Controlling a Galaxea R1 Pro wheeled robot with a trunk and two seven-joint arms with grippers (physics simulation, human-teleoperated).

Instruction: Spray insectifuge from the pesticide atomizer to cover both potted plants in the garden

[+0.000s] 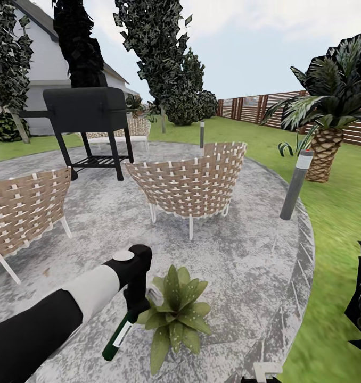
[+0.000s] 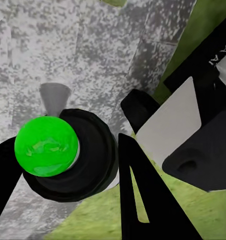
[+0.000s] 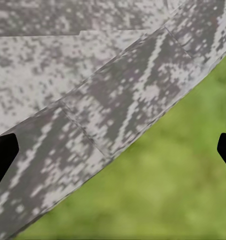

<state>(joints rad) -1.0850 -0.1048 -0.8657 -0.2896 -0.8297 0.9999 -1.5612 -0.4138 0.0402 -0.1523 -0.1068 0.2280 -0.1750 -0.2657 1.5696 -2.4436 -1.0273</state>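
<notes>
Dark-green bottle: the pesticide atomizer, pinched in the left gripper, just beside the potted plant, nozzle toward its leaves.
Left jaws: pressed around the bottle's upper part.
Right jaws: right gripper spread wide, nothing between.
Handling: looks light, rigid, perhaps slippery; grip near the neck.
Plant's place: stone patio, near its edge.

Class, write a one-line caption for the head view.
Left tool holds the pesticide atomizer beside a potted plant on the stone patio.
</notes>
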